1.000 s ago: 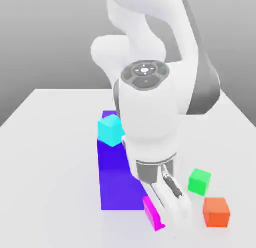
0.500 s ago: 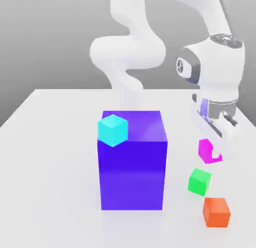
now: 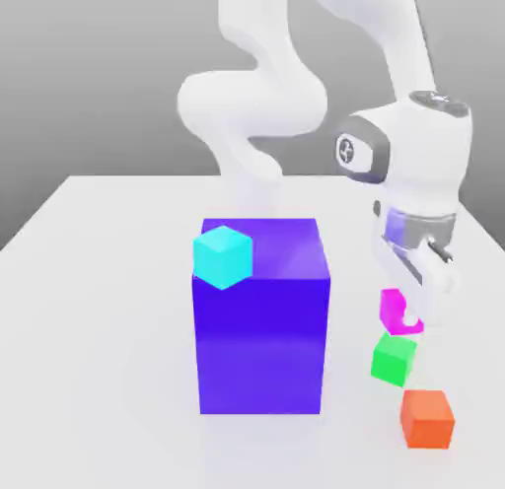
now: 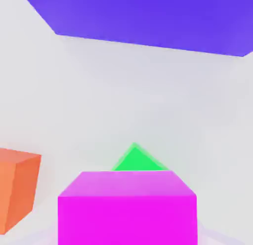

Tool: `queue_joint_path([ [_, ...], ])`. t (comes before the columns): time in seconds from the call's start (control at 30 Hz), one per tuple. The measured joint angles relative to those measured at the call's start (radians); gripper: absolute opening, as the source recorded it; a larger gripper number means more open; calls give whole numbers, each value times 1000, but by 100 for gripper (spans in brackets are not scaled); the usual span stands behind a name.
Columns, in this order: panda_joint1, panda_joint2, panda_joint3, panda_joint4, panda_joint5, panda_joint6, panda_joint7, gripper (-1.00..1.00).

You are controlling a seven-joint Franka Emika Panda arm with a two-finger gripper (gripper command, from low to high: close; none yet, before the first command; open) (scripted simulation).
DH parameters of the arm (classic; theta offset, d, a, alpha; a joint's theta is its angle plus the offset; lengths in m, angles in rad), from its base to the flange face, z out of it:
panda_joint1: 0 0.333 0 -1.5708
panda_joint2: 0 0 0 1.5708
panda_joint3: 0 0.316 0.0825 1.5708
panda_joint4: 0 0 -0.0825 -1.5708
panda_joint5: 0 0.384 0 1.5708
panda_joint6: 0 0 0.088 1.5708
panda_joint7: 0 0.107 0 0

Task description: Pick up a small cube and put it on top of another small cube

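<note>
My gripper [image 3: 414, 310] is shut on the magenta-pink cube [image 3: 395, 311] and holds it in the air on the exterior view's right. The cube hangs just above the small green cube [image 3: 394, 358], which rests on the white table, and a thin gap separates the two. In the hand view the magenta-pink cube [image 4: 127, 208] is close to the camera and the green cube [image 4: 136, 159] peeks out from behind it.
An orange cube [image 3: 427, 418] lies on the table near the green one, also in the hand view [image 4: 16, 187]. A big blue-purple block [image 3: 261, 319] stands at the centre with a cyan cube [image 3: 222, 255] on its top corner. The white table [image 3: 99, 310] spreads to the exterior view's left.
The arm has swung from the table's front, beside the blue-purple block, up and to the exterior view's right, carrying the magenta-pink cube, then lowered it toward the green cube.
</note>
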Motion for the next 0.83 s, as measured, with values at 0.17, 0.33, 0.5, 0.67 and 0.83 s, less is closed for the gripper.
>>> queue_joint_path([
  [0.17, -23, 38, 3, 2, -70, 28, 49, -100],
  [0.33, -27, 38, 8, 2, -69, 33, 48, -100],
  [0.5, -31, 38, 13, 2, -68, 37, 47, -100],
  [0.67, -35, 38, 17, 2, -67, 41, 46, 100],
  [0.83, -35, 38, 17, 2, -67, 41, 46, 100],
])
